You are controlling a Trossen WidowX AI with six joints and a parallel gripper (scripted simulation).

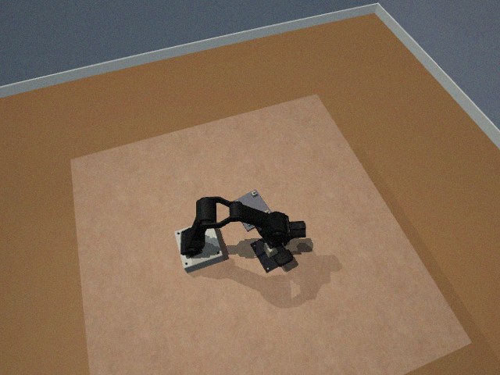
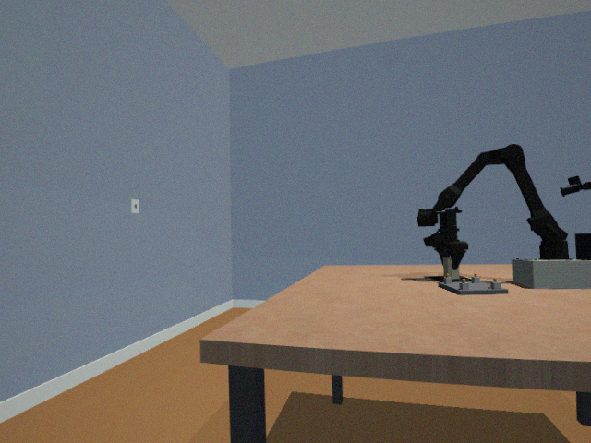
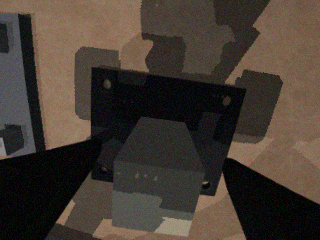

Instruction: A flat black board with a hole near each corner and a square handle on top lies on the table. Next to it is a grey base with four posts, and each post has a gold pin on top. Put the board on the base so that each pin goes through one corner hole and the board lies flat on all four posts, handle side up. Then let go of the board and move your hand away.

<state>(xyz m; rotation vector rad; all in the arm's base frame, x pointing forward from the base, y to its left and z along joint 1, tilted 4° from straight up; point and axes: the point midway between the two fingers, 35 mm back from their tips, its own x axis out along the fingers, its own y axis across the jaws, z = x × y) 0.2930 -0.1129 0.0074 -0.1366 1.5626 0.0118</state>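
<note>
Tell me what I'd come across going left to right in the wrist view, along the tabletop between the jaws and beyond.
Grey base, then the black board with its square handle on top.

Surface [image 1: 161, 161] [image 2: 381, 315] beneath the gripper [image 2: 451, 267] [image 3: 162, 175]: mottled, matt face; front edge shows wood-like grain. Gripper: matt black, plastic-looking. Board [image 1: 260, 258] [image 3: 165, 95] below it: smooth, dull black. Handle [image 1: 269, 250] [image 2: 447, 268] [image 3: 157, 175] between the fingers: smooth, matt grey. Pins [image 2: 475, 275] beside the gripper: gold, metallic-looking. Base [image 1: 252, 203] [image 2: 482, 287] [image 3: 10, 90]: smooth, matt grey.
</note>
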